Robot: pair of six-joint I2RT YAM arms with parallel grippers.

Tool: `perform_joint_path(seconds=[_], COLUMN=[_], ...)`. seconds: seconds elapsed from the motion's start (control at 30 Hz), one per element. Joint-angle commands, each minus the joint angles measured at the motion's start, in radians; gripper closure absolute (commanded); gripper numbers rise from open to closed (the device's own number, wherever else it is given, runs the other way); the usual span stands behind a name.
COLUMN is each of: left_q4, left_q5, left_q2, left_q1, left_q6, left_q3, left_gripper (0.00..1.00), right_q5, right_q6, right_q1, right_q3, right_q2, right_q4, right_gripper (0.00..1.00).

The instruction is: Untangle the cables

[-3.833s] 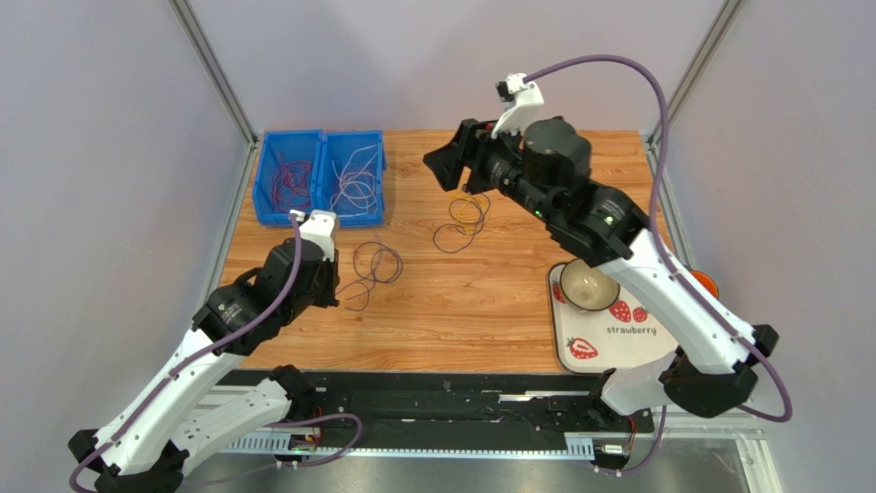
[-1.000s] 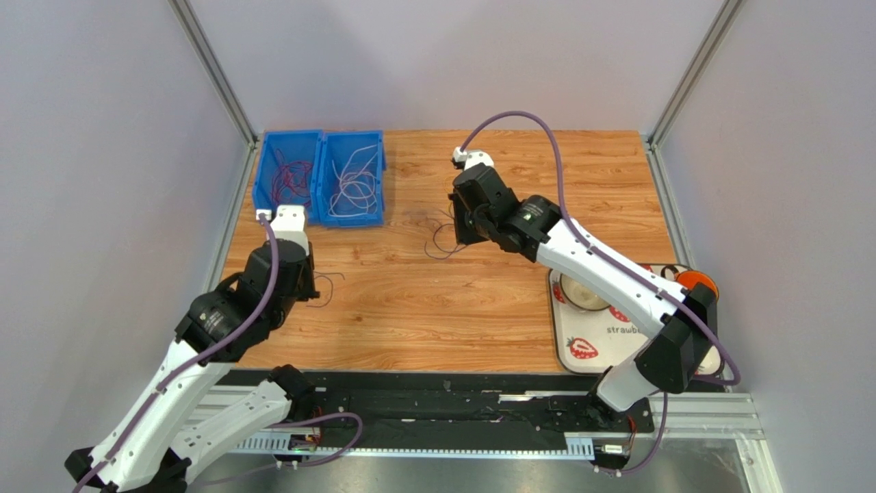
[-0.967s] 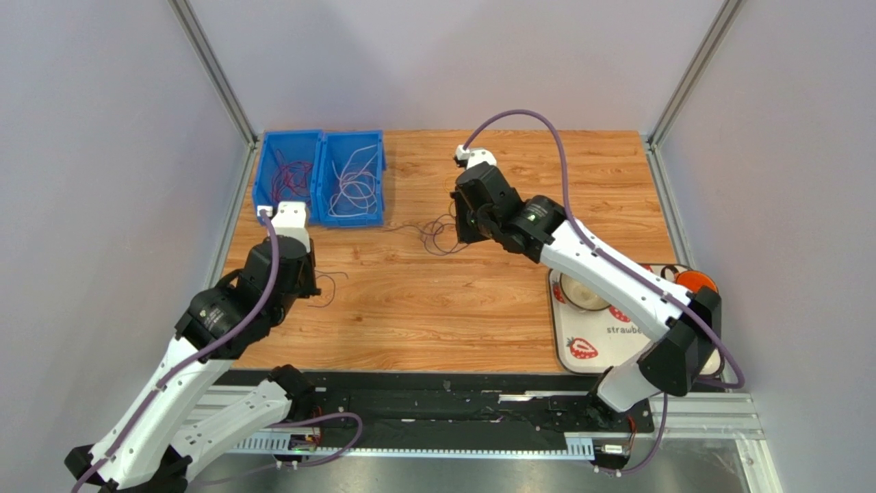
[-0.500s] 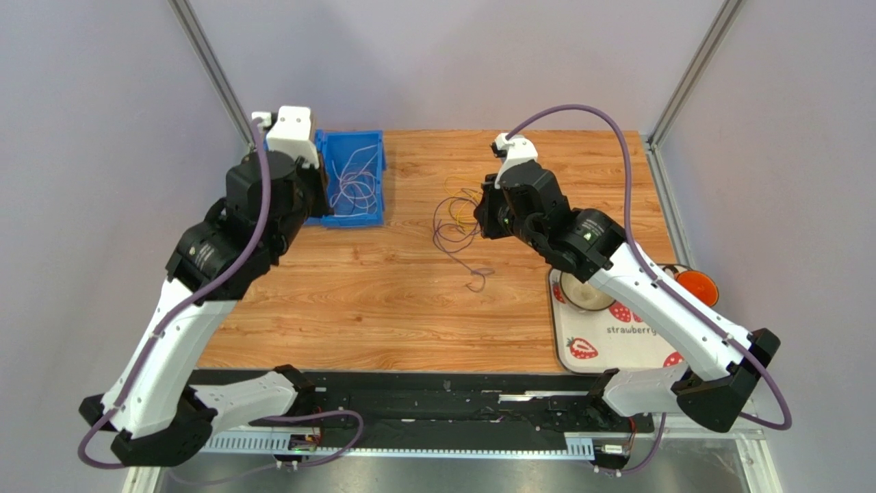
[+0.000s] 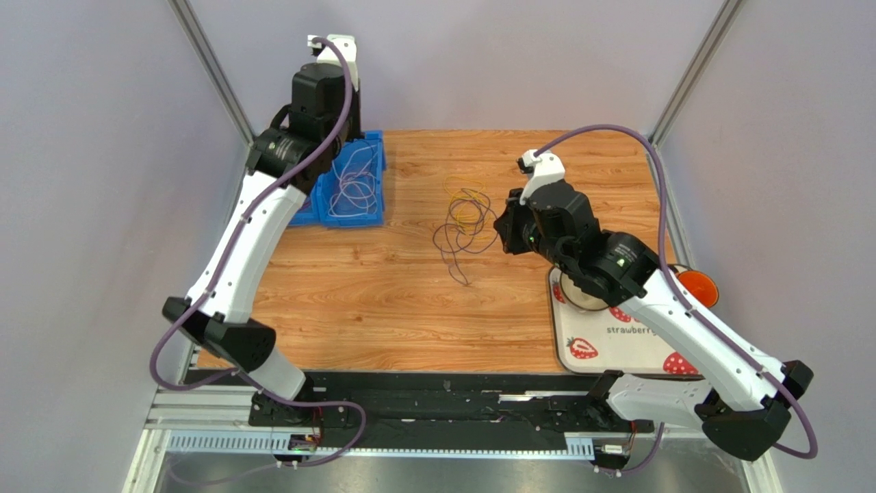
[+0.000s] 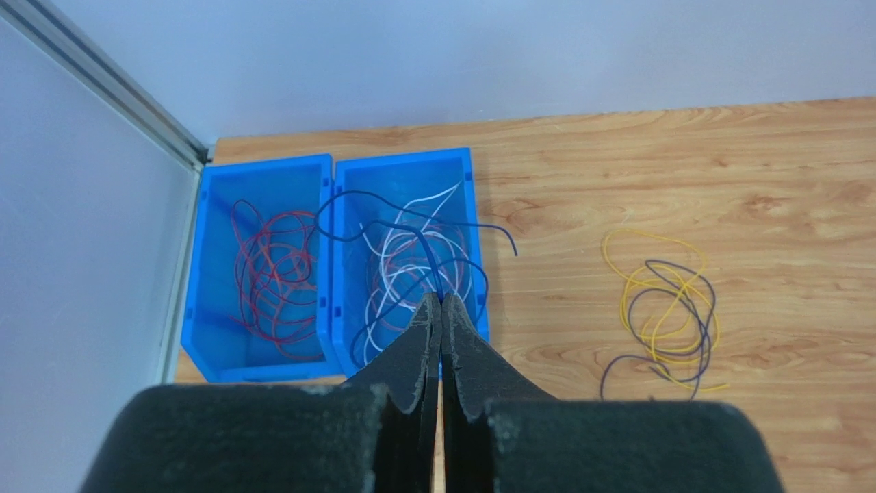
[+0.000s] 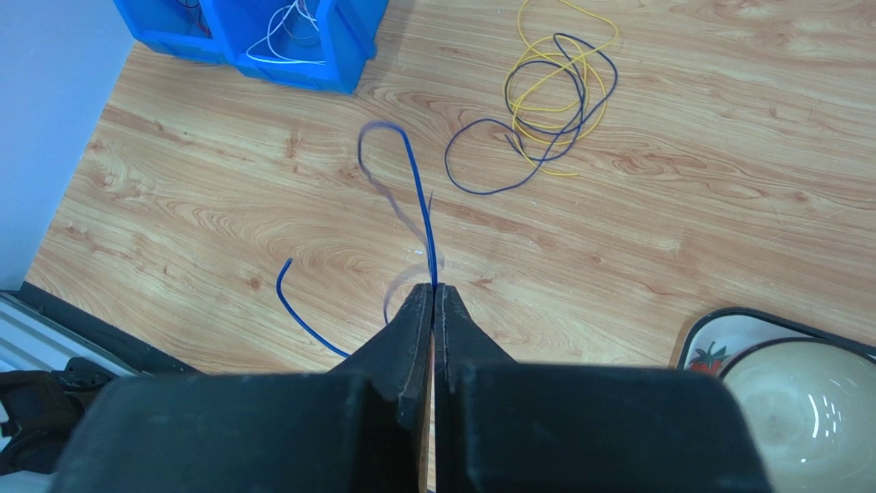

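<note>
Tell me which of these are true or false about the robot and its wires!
1. The left gripper is pinching a dark blue cable. True.
2. The right gripper is open and holds nothing. False: it is shut on a blue cable.
3. White cables lie in a blue bin. True.
4. The yellow cables lie in that bin too. False: they lie on the wooden table, tangled with dark ones.
5. A bowl stands on the tray. True.
</note>
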Motion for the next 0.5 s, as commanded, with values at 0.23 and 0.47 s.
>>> perform_joint_path(seconds=[0.23,0.47], left_q4=[0.018,-0.026], left_q5=[0.182,0.220], left_q2=[0.213,0.233], left_q1=[0.148,0.170], left_q6=[-0.063,-0.114], left_q3=[0.116,0.102], left_gripper=[0.99,0.27], right_q5=[0.038,0.045], right_q6=[-0.032,-0.037], right_q1=[-0.001,-0.001], right_q3=[-0.039,-0.046], right_q2=[-0.090,-0.107], right_q4=[0.005,0.002], right_gripper=[1.00,1.00])
